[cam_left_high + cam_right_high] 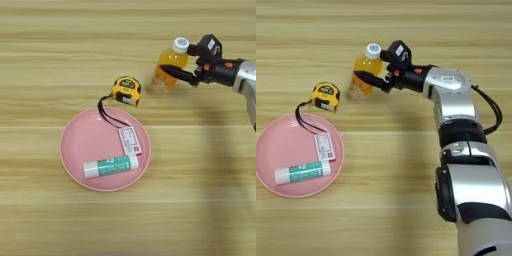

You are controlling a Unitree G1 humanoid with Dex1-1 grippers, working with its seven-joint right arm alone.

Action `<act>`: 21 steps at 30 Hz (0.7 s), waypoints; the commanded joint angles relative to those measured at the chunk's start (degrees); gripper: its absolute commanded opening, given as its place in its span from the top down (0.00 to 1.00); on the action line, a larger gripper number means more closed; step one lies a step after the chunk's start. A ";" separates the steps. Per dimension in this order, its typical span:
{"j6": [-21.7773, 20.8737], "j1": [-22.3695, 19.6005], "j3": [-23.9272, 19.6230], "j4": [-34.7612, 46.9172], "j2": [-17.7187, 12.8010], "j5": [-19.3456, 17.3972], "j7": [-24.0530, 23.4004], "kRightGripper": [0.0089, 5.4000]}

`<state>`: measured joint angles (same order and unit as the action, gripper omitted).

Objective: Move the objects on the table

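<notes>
The right gripper [377, 67] has its two black fingers closed around the small orange-juice bottle with white cap [169, 70], already holding it; the bottle is just above the light-brown wooden table [200, 190], beside the yellow tape measure [126, 90].

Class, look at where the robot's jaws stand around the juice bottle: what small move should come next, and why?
Probably keep the jaws closed and move the bottle. The right gripper has one finger on each side of the orange-juice bottle, which is held above the table to the right of the tape measure; the bottle is already gripped.
</notes>
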<state>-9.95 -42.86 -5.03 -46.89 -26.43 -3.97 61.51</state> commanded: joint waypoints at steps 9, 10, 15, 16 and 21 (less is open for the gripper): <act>-0.20 -4.66 -0.59 3.18 -1.70 -1.49 -1.84 0.35; -0.20 -4.61 -0.52 2.94 -1.65 -1.41 -1.81 0.35; -0.45 -4.41 0.21 1.00 -1.05 -0.83 -1.87 0.35; -0.50 -4.38 0.36 0.67 -0.91 -0.72 -1.91 0.35; -1.11 -4.46 1.03 -1.41 -0.40 -0.09 -2.22 0.35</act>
<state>-9.39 -42.31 -3.56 -50.31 -25.56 -3.48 61.41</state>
